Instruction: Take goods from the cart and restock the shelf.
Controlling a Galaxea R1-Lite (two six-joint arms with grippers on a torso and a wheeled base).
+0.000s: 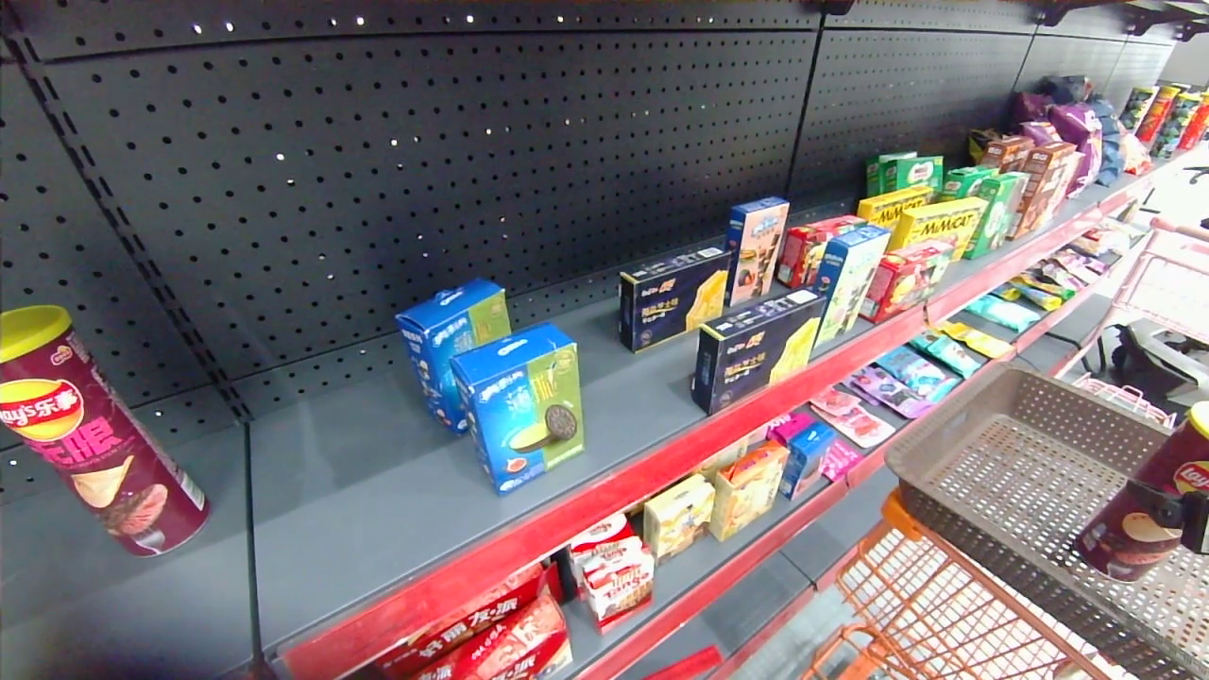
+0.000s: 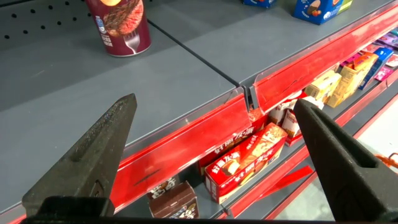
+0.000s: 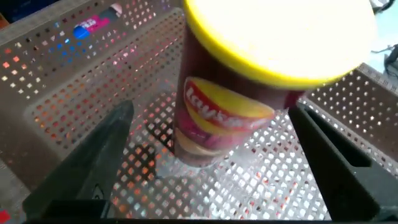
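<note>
A maroon chip can with a yellow lid (image 1: pixel 94 434) stands on the grey shelf (image 1: pixel 359 501) at the far left, also seen as the can (image 2: pixel 118 28) beyond my left gripper. My left gripper (image 2: pixel 214 106) is open and empty, hovering over the shelf's red front edge (image 2: pixel 205 127). A second chip can (image 1: pixel 1148 505) stands in the brown perforated basket (image 1: pixel 1020 472) on the orange cart (image 1: pixel 907 604). My right gripper (image 1: pixel 1185 519) is open with its fingers on either side of that can (image 3: pixel 224 118); a gap shows beside one finger (image 3: pixel 99 162).
Two blue cookie boxes (image 1: pixel 519 406) and dark boxes (image 1: pixel 756 345) stand further right along the shelf, then many coloured boxes. Lower shelves (image 1: pixel 718 557) hold snack packs. Bare grey shelf lies between the left can and the blue boxes. A pink cart (image 1: pixel 1166 283) is at far right.
</note>
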